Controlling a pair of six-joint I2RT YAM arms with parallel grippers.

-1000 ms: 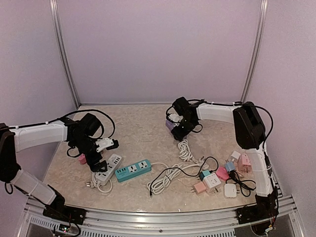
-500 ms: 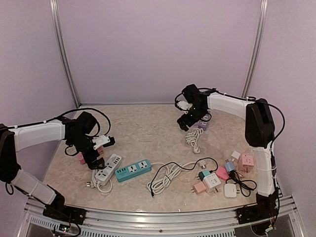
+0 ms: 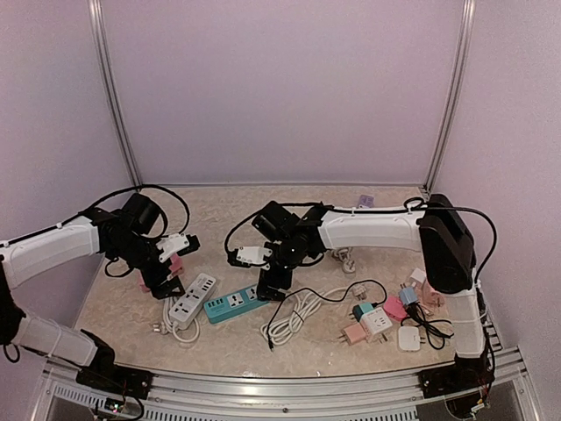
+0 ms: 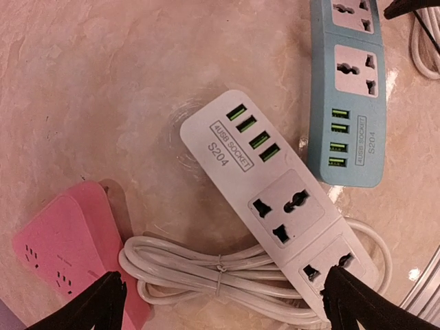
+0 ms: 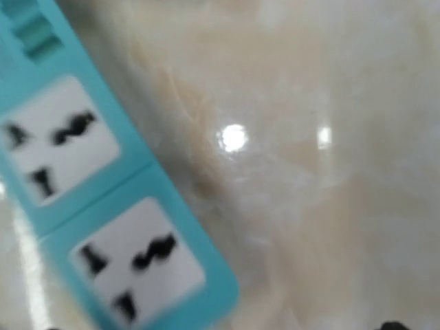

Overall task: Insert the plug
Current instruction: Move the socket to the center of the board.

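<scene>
A white power strip (image 3: 193, 298) and a teal power strip (image 3: 237, 301) lie side by side at the front left. My left gripper (image 3: 169, 279) hovers over the white strip (image 4: 275, 192), open and empty, its fingertips (image 4: 93, 306) wide apart over the strip's coiled white cord (image 4: 227, 282). My right gripper (image 3: 270, 285) hangs just over the right end of the teal strip (image 5: 89, 199); that view is blurred, it holds nothing, and only a dark fingertip edge shows at the bottom. A small purple power strip lies at the back right.
A pink power strip (image 4: 62, 254) lies left of the white one. A white cable coil (image 3: 294, 320) and a black cable (image 3: 324, 298) lie mid-front. Several small pink, white and teal adapters (image 3: 379, 323) cluster at the front right.
My right arm has swung from the back right down to the left, over the teal strip, leaving the purple power strip at the back. My left gripper has shifted slightly.
</scene>
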